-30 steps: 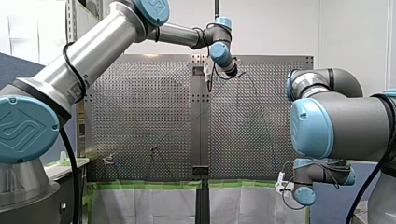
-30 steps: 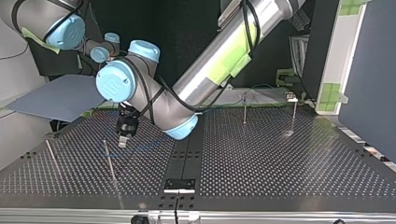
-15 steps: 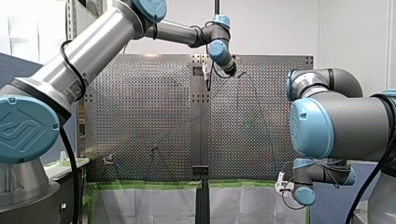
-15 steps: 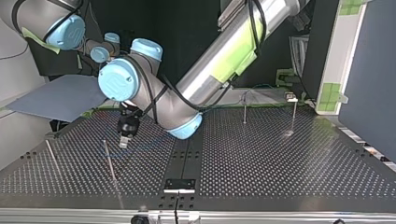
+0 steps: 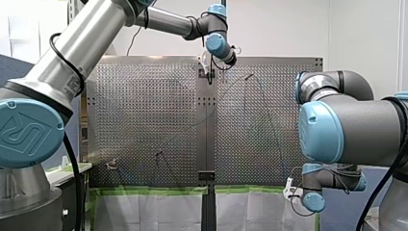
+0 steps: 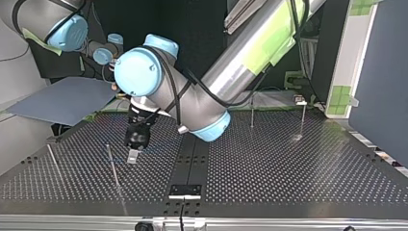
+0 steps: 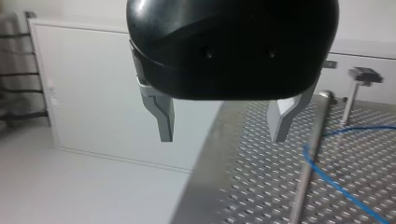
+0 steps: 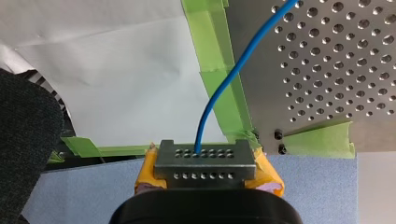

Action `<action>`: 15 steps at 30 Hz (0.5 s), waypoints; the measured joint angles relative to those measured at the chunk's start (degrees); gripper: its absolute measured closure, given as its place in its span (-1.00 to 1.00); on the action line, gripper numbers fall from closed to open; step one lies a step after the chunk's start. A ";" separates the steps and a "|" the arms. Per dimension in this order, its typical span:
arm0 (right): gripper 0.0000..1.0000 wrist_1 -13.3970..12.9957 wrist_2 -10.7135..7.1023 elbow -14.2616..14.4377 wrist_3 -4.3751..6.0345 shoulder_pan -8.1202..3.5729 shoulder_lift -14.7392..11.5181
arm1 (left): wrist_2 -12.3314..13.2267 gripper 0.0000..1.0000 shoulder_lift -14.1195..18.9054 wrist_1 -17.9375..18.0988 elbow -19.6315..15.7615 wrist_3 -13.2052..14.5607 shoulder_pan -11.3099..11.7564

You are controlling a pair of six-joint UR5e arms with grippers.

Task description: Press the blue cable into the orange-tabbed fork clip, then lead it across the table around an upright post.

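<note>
The blue cable (image 8: 233,74) runs over the perforated table (image 8: 327,84) into my right gripper (image 8: 204,161), whose yellow pads sit on either side of the metal block it runs to, beside the table's taped edge. My left gripper (image 7: 222,130) is black with metal fingers (image 7: 161,119). It stands open with nothing between them, above the table near a slanted upright post (image 7: 308,163) that the blue cable (image 7: 336,186) passes. In the top view my left gripper (image 6: 133,153) hangs beside that post (image 6: 113,171). A small clip (image 5: 111,164) sits at the front view's lower left.
Another thin post (image 6: 53,161) stands at the top view's left, and two short posts (image 6: 251,113) stand at its far right, one topped by a fixture (image 6: 299,101). Green tape (image 8: 219,84) lines the table's edge. A grey-blue board (image 6: 62,98) lies beside the table.
My left arm has lifted and swung: in the front view its gripper went up and left, in the top view right and nearer. It stays open. My right arm has not moved.
</note>
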 joint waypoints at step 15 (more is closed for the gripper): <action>1.00 0.13 -0.53 0.00 -0.27 0.05 0.01 | -0.38 -0.96 8.70 8.72 -8.71 -0.89 -0.16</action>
